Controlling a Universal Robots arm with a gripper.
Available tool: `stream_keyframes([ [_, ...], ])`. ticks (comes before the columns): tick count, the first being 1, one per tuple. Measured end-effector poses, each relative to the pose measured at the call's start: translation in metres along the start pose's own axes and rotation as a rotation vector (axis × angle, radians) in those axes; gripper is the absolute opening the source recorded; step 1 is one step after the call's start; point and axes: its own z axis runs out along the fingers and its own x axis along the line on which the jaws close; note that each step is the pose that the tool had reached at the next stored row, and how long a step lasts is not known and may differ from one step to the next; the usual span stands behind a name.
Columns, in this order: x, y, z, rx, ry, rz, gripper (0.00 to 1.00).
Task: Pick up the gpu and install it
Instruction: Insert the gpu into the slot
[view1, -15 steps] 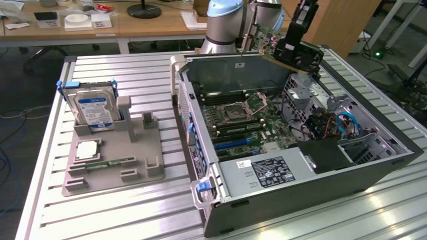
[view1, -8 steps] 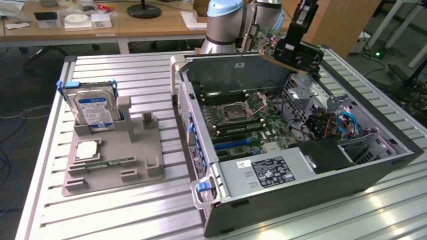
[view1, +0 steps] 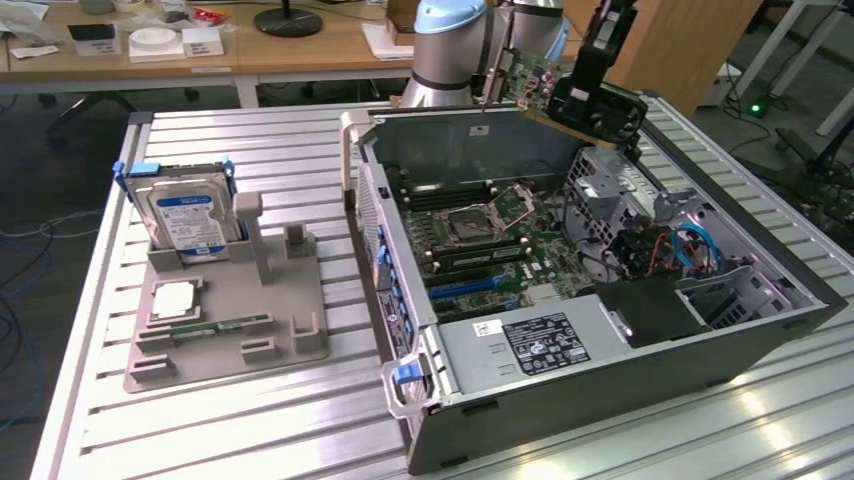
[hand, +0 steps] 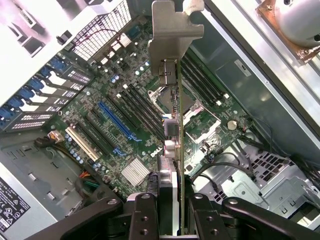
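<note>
The gpu (view1: 531, 85), a green card with a black cooler, hangs tilted above the back of the open computer case (view1: 627, 385). My gripper (view1: 585, 100) is shut on it. In the wrist view the gpu (hand: 173, 145) shows edge-on as a thin blade between my fingers (hand: 145, 215), its silver bracket (hand: 175, 30) at the far end. My gripper (hand: 172, 217) holds it over the motherboard (hand: 135, 100), clear of the board, well away from the blue slot (hand: 117, 125). That blue slot (view1: 467, 285) lies in the case's middle.
A grey fixture (view1: 227, 320) on the exterior view's left holds a silver hard drive (view1: 187, 215), a processor (view1: 174, 300) and a memory stick (view1: 220, 325). The power supply (view1: 534, 345) fills the case's near end. Cables (view1: 667, 250) crowd the case's right side.
</note>
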Motion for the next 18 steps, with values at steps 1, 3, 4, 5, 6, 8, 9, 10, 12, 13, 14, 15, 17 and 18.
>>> stream_keyframes([
  [1,0.0000,0.0000,0.0000,0.0000,0.0000,-0.001,0.28],
  [3,0.0000,0.0000,0.0000,0.0000,0.0001,-0.003,0.28],
  [4,0.0000,0.0000,0.0000,0.0000,0.0001,-0.004,0.28],
  [5,0.0000,0.0000,0.0000,0.0000,0.0002,-0.005,0.28],
  [6,0.0000,0.0000,0.0000,0.0000,0.0001,-0.006,0.28],
  [8,0.0000,0.0000,0.0000,-0.0001,0.0002,-0.008,0.28],
  [9,0.0000,0.0000,0.0000,0.0000,0.0002,-0.009,0.28],
  [10,0.0000,0.0000,0.0000,-0.0001,0.0002,-0.010,0.28],
  [12,0.0000,0.0000,0.0000,-0.0001,0.0004,-0.012,0.28],
  [13,0.0000,0.0000,0.0000,-0.0001,0.0004,-0.013,0.28],
  [14,0.0000,0.0000,0.0000,0.0000,0.0004,-0.014,0.28],
  [15,0.0000,0.0000,0.0000,-0.0001,0.0004,-0.015,0.28],
  [17,0.0000,0.0000,0.0000,-0.0001,0.0005,-0.017,0.28],
  [18,0.0000,0.0000,0.0000,-0.0001,0.0005,-0.018,0.28],
])
